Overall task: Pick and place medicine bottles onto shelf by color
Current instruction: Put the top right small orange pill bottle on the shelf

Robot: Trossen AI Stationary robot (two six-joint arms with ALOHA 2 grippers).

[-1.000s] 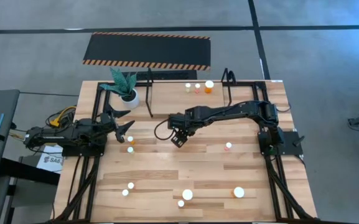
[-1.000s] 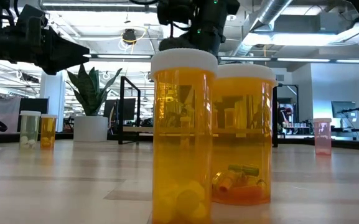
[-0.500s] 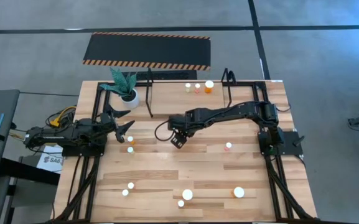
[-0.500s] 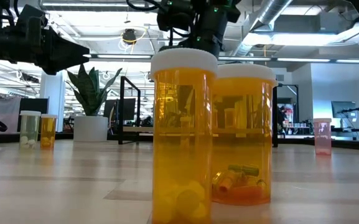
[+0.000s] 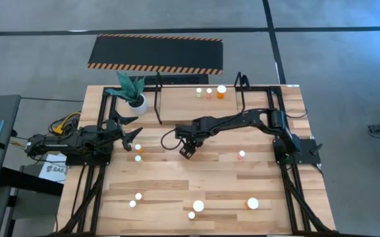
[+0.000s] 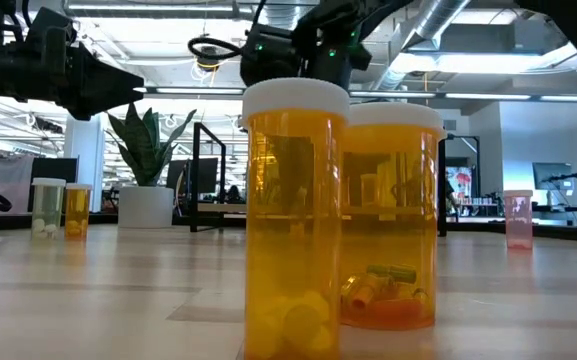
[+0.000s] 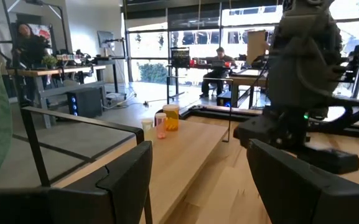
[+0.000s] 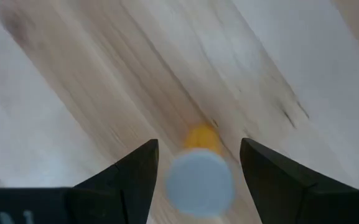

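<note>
My right gripper (image 5: 186, 150) hangs open over the middle of the table, pointing steeply down. In the right wrist view a small orange bottle with a white cap (image 8: 199, 180) stands upright on the wood below it, between the two fingers, which do not touch it. In the high view the gripper hides this bottle. Three bottles (image 5: 209, 92) stand on the shelf (image 5: 159, 105) at the far edge. Others stand loose on the table, among them two (image 5: 137, 153) at the left and one (image 5: 242, 155) at the right. My left gripper (image 5: 132, 135) waits open at the table's left edge.
A white plant pot (image 5: 137, 102) stands at the shelf's left end. Several bottles (image 5: 198, 206) stand near the table's front edge; two of them (image 6: 296, 220) fill the low view. A hazard-striped mat (image 5: 155, 52) lies on the floor beyond the table.
My right gripper has come down toward the table over the small orange bottle, its fingers still apart. The bottles have not moved.
</note>
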